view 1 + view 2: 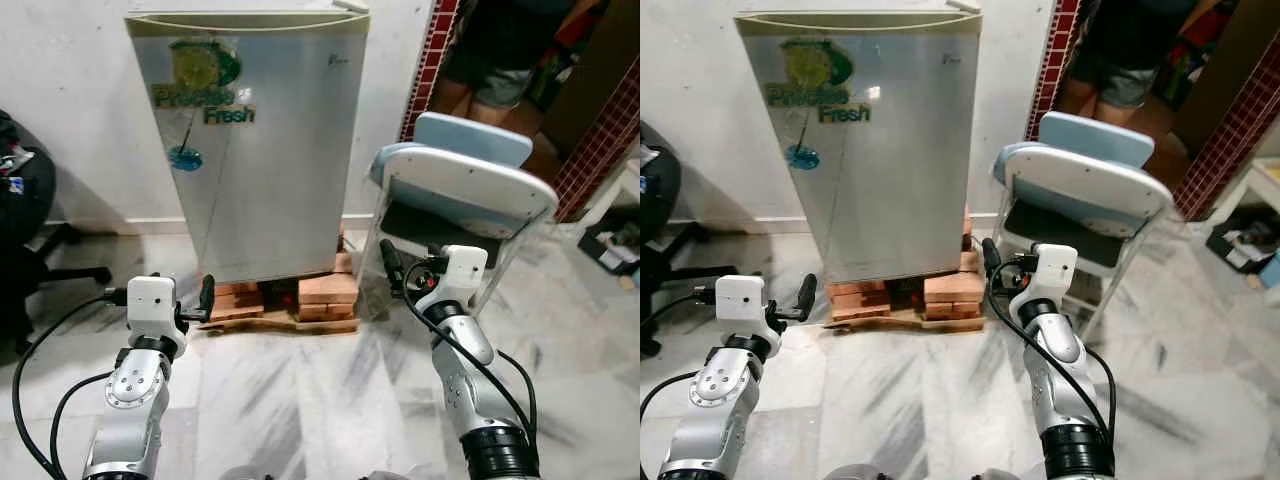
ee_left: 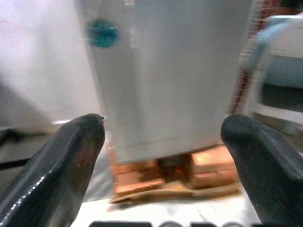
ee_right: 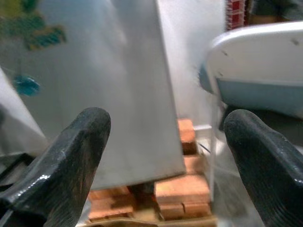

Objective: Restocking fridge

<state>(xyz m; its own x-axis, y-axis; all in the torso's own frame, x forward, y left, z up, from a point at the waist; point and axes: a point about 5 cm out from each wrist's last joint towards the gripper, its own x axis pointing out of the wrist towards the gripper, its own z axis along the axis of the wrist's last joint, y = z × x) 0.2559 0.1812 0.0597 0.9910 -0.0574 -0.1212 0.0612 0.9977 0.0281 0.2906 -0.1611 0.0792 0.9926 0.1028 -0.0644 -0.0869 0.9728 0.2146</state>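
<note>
Silver fridge [image 1: 265, 170] with green-yellow sticker [image 1: 203, 80], orange-red bricks [image 1: 325, 292], pale blue chair [image 1: 465, 180], grey-veined marble floor [image 1: 300, 400].

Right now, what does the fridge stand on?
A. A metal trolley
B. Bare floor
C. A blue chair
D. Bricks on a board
D: the closed fridge rests on stacked bricks over a wooden board, above the floor.

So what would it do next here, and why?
Probably step closer and reach for the door's edge. The fridge is shut and stands on bricks a little ahead. Both the left gripper and the right gripper are open, hold nothing and fall short of the door. A chair stands beside it.
</note>
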